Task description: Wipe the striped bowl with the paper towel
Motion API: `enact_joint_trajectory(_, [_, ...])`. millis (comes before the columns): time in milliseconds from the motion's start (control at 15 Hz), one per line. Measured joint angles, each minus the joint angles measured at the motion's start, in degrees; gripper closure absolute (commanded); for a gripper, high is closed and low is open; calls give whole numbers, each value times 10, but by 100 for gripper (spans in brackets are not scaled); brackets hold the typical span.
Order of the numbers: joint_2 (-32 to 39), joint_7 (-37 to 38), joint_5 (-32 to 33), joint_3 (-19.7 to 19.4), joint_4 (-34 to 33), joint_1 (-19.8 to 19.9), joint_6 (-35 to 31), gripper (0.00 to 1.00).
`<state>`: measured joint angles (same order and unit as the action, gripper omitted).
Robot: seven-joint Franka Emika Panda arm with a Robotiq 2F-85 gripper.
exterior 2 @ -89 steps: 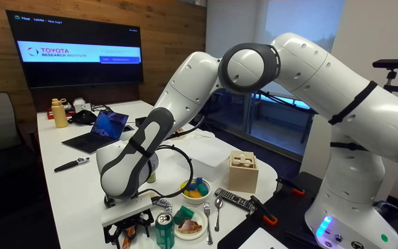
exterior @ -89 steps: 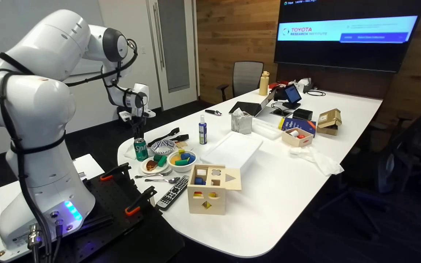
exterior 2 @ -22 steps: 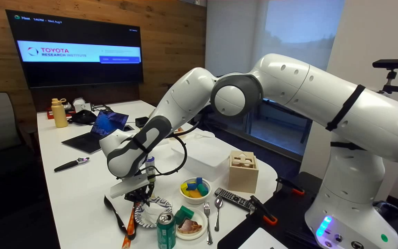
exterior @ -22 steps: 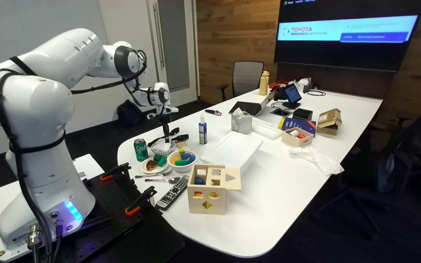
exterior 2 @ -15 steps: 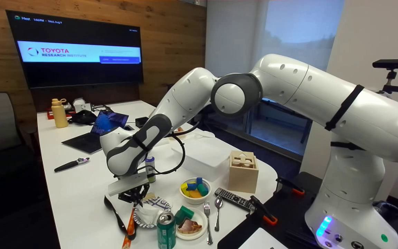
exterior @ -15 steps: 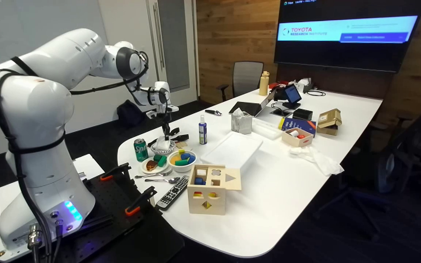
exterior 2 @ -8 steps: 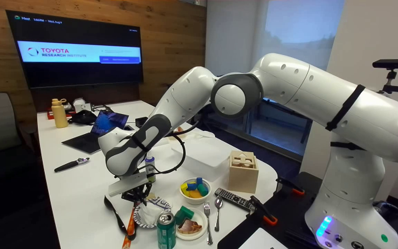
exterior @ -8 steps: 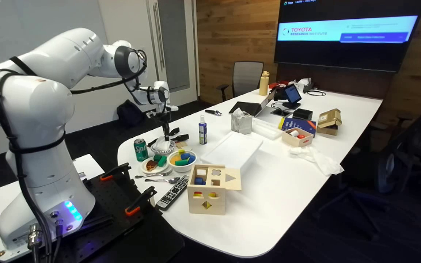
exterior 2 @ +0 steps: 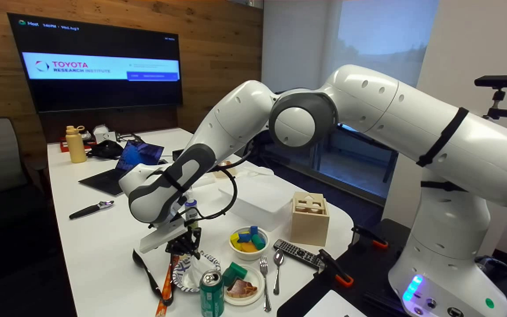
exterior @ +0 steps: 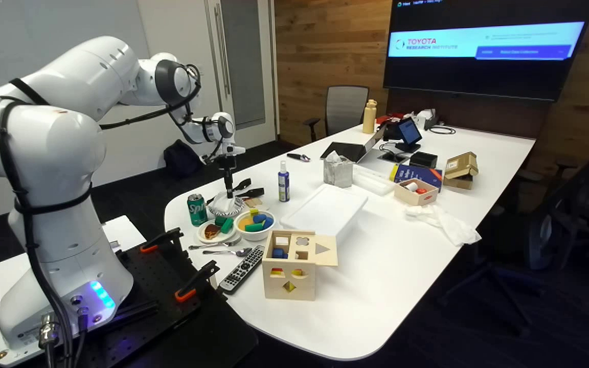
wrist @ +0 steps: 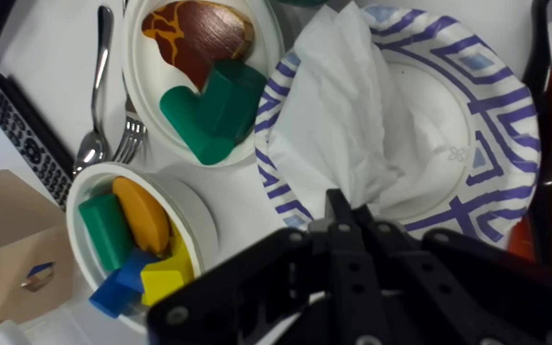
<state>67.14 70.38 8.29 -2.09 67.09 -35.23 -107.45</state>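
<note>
A paper bowl with blue-purple stripes, the striped bowl [wrist: 496, 201], sits on the table and appears in both exterior views. The crumpled white paper towel [wrist: 343, 110] lies inside it, draped over part of its floor and over the rim on the side of the food plate. My gripper [wrist: 350, 203] is above the bowl, shut on a pinched end of the towel. From an exterior view the gripper [exterior: 229, 196] points down into the bowl, fingertips just above its inside. The towel covers much of the bowl's floor; the can hides part of the bowl [exterior 2: 211, 260] in an exterior view.
A green soda can [exterior 2: 211, 293] stands close beside the bowl. Nearby are a plate [exterior 2: 260, 286] with toy food and green blocks, a white bowl of blocks [exterior 2: 249, 254], a fork [exterior 2: 264, 281] and a spoon [exterior 2: 277, 273]. Black and orange utensils [exterior 2: 165, 290] lie alongside.
Several seconds ago my gripper was behind the can, away from the bowl; now it is over the bowl with the towel inside. Within the last second, gripper, towel and bowl have shifted slightly.
</note>
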Motion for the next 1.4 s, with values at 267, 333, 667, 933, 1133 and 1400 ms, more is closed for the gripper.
enact_joint_trajectory(267, [0, 18, -4, -2, 1, 3, 28, 100])
enact_joint_trajectory(333, [0, 18, -4, -2, 1, 3, 28, 100])
enact_joint_trajectory(667, [1, -12, -5, 7, 4, 11, -38, 100])
enact_joint_trajectory(933, [4, -66, -4, 19, 11, 20, -130, 100])
enact_joint_trajectory(1133, [7, -83, -4, 23, 11, 25, -157, 100])
enact_joint_trajectory(1400, [5, -64, -3, 19, 21, 24, -160, 100])
